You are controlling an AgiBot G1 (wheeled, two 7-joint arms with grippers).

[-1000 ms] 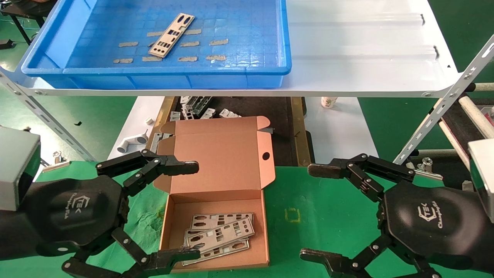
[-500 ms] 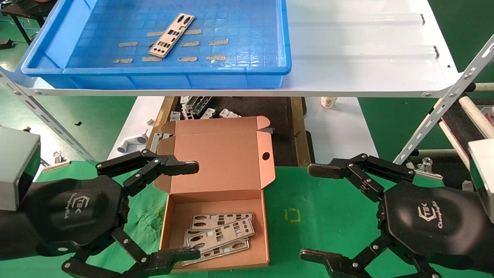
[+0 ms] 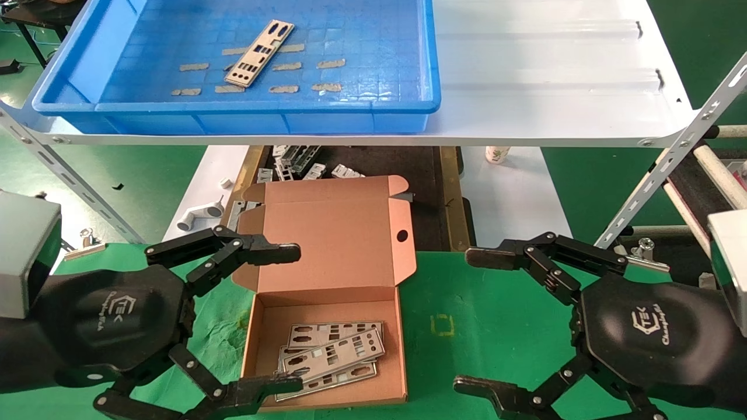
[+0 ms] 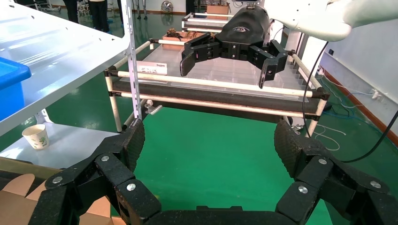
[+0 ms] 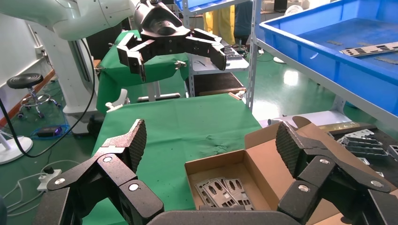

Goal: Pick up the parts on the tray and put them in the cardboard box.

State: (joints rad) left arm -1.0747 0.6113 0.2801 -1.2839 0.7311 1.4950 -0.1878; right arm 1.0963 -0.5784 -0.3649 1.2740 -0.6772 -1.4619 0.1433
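One silver punched part (image 3: 259, 53) lies slanted on the floor of the blue tray (image 3: 262, 106) on the white shelf, far from both grippers. Below it the cardboard box (image 3: 327, 289) sits open on the green cloth, lid leaning back, with a few parts (image 3: 330, 357) stacked inside; the right wrist view shows these parts (image 5: 223, 192) too. My left gripper (image 3: 289, 318) hangs open with nothing in it at the box's left side, its fingertips over the box edge. My right gripper (image 3: 475, 319) is open with nothing between its fingers, to the right of the box.
Tan tape scraps (image 3: 303, 65) dot the tray floor. Grey folded brackets (image 3: 303, 163) lie under the shelf behind the box, a paper cup (image 3: 496, 154) on the white board. Slanted shelf struts (image 3: 671, 154) rise at the right, and another (image 3: 64, 169) at the left.
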